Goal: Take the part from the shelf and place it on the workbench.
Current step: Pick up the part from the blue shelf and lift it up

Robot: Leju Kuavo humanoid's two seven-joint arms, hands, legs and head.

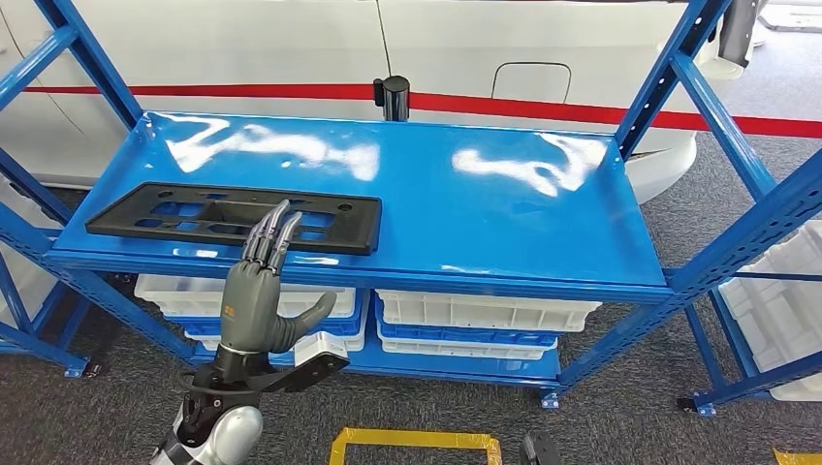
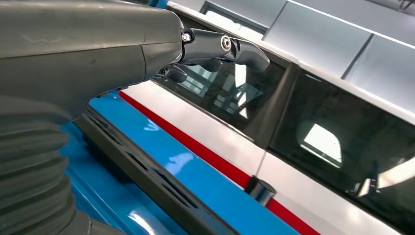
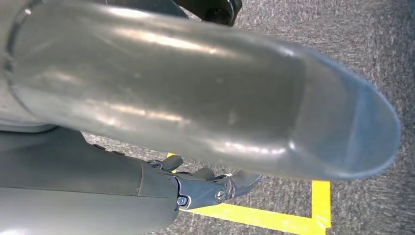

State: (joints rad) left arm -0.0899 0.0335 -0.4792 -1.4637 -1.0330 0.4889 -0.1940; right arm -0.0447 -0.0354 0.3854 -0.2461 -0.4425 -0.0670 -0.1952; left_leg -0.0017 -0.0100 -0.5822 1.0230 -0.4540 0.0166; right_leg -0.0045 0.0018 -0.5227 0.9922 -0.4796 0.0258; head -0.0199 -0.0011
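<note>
Blue steel shelving (image 1: 543, 208) stands before a white vehicle. On its glossy top deck, toward the left front edge, lies the flat black slotted part (image 1: 233, 217). Left hand (image 1: 260, 295) reaches over it, fingers straight, thumb apart, holding nothing; a one-ended grip could tip or slide it off. Right hand (image 3: 205, 188) hangs empty above the floor, fingers loosely bent. White bins (image 1: 485, 312) below; contents unseen.

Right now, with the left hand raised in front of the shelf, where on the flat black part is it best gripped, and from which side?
Probably the long front edge of the black part, from the robot's side. The part lies flat near the front lip of the blue shelf, so that edge is closest. The left hand is already in front of it, fingers extended toward it, thumb apart, holding nothing.
</note>
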